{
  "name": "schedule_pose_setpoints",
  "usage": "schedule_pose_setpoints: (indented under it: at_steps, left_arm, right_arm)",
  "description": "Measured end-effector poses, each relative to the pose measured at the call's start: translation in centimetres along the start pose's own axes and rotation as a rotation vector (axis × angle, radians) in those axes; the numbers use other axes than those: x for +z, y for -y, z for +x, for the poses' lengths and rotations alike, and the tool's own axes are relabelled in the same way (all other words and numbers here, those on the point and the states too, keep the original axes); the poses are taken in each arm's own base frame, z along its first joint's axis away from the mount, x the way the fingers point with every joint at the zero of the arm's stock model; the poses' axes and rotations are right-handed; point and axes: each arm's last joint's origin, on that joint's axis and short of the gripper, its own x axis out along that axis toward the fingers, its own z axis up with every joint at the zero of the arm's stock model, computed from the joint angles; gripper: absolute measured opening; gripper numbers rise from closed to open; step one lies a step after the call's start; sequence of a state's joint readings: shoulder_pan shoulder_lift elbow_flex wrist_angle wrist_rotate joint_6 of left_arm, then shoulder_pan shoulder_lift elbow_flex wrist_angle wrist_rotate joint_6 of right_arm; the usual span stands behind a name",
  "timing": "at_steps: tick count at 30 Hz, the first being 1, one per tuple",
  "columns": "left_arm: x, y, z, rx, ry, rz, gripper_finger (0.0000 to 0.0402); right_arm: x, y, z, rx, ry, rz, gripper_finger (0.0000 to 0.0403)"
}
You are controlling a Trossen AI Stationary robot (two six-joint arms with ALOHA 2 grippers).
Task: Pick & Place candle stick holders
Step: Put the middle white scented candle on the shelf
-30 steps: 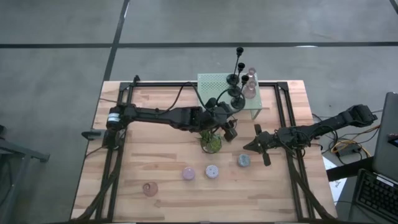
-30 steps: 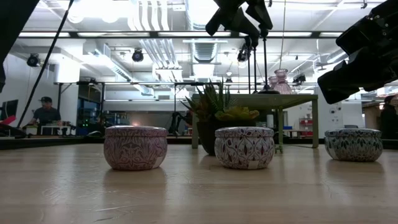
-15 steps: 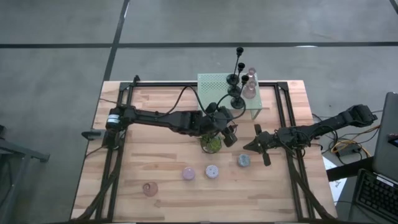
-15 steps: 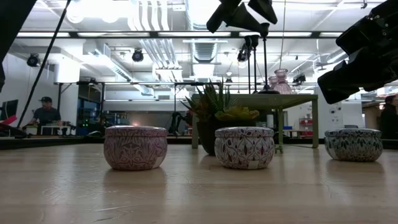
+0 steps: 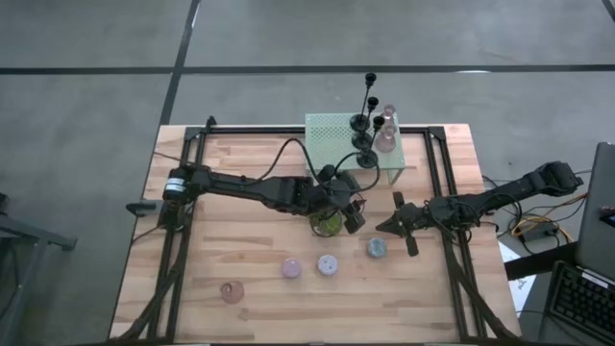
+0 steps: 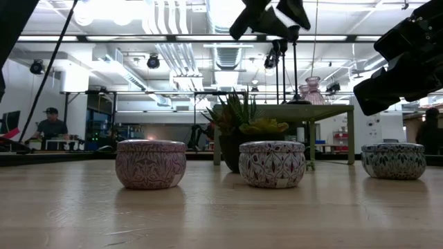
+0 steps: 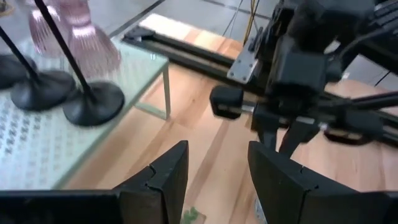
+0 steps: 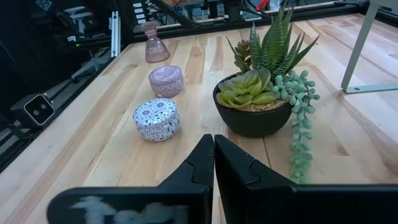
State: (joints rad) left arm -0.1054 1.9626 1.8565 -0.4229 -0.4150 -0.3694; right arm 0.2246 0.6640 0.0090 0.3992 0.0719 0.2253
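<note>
Three slim black candlesticks [image 5: 363, 135] stand by their round bases [image 7: 93, 103] on the pale green mesh rack [image 5: 332, 135] at the table's far middle, beside a pink glass holder [image 5: 386, 136]. Small round pink [image 5: 291, 268], lilac [image 5: 328, 264] and blue [image 5: 377, 248] holders sit on the table nearer the front. My left gripper [image 5: 354, 213] hangs open and empty above the potted plant [image 5: 327, 224], on the near side of the rack. My right gripper [image 5: 382, 228] is shut and empty, just far of the blue holder, pointing toward the table's left.
A second pink glass holder [image 5: 231, 291] stands near the front left. The plant [image 8: 261, 93] sits left of both grippers' fingers. The rack's legs [image 7: 166, 93] stand on the table. Black frame rails [image 5: 183, 240] run along the table's left and right sides.
My left gripper has drawn a little toward the table's near edge, away from the rack and over the plant. My right arm and all holders have kept still.
</note>
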Motion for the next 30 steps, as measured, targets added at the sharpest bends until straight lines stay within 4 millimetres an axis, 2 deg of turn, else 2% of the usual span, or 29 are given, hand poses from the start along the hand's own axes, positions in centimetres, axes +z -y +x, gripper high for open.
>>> schedule_pose_setpoints:
  at_steps: [9,15,30]
  left_arm:
    - [-3.6,0.2,1.6,-0.021,-0.032,-0.025,0.0170]
    - [-5.0,-0.1,2.1,-0.010,-0.063,-0.061,0.0170]
    - [-5.2,0.0,1.8,-0.018,-0.065,-0.085,0.0170]
  right_arm:
    - [0.0,0.0,0.0,0.001,0.000,0.000,0.0009]
    - [0.0,0.0,0.0,0.001,0.000,0.000,0.0009]
    - [0.0,0.0,0.0,0.000,0.000,0.000,0.0009]
